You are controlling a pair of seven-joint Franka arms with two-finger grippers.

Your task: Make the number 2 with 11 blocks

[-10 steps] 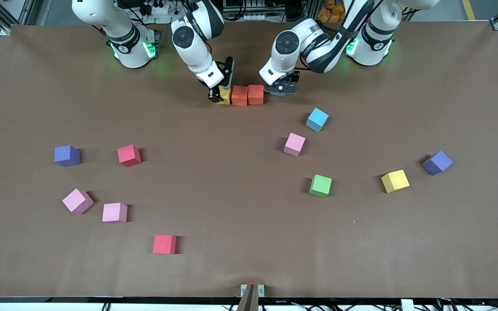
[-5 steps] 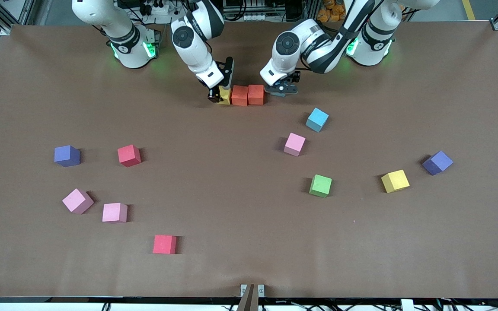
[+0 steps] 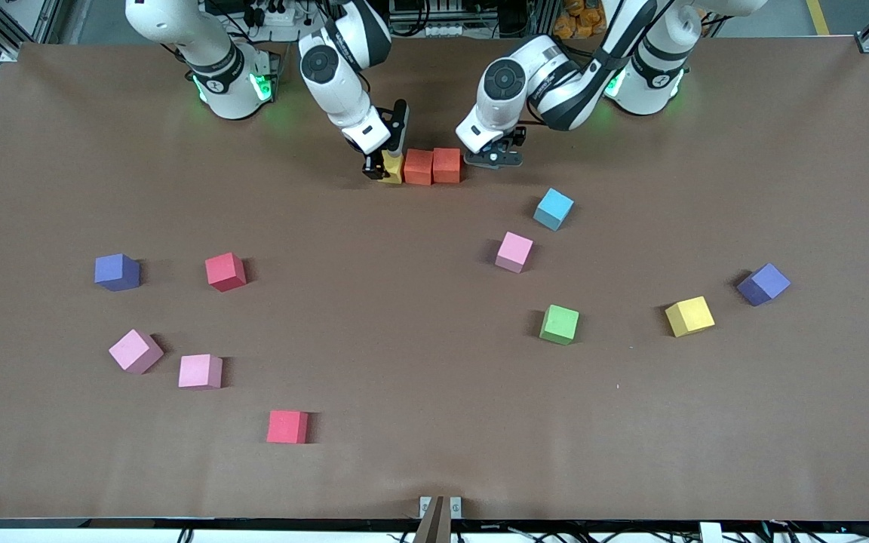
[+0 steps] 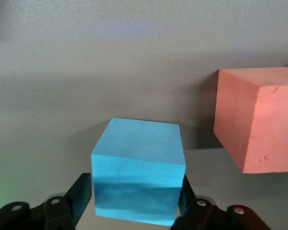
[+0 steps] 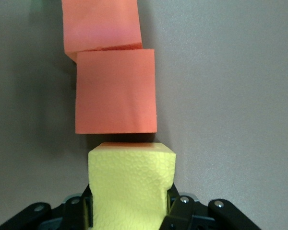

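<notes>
Two orange blocks (image 3: 419, 167) (image 3: 446, 164) sit side by side near the robots' bases. My right gripper (image 3: 382, 170) (image 5: 129, 201) is shut on a yellow block (image 3: 393, 167) (image 5: 132, 182), squeezing it, at the row's end toward the right arm, just short of the orange block (image 5: 116, 91). At the row's other end, my left gripper (image 3: 493, 157) (image 4: 134, 191) is closing its fingers around a light blue block (image 4: 139, 153). That block is a small gap from the orange block (image 4: 259, 124) and hidden in the front view.
Loose blocks lie nearer the front camera: light blue (image 3: 553, 209), pink (image 3: 514, 251), green (image 3: 559, 324), yellow (image 3: 689, 316), red (image 3: 225, 271) (image 3: 287, 427), pink (image 3: 135, 351) (image 3: 200, 371). Purple cubes (image 3: 117, 271) (image 3: 763, 283) sit toward each end.
The left gripper's fingers have closed in on the light blue block, and the left arm has shifted slightly. The right arm and the yellow block have not moved.
</notes>
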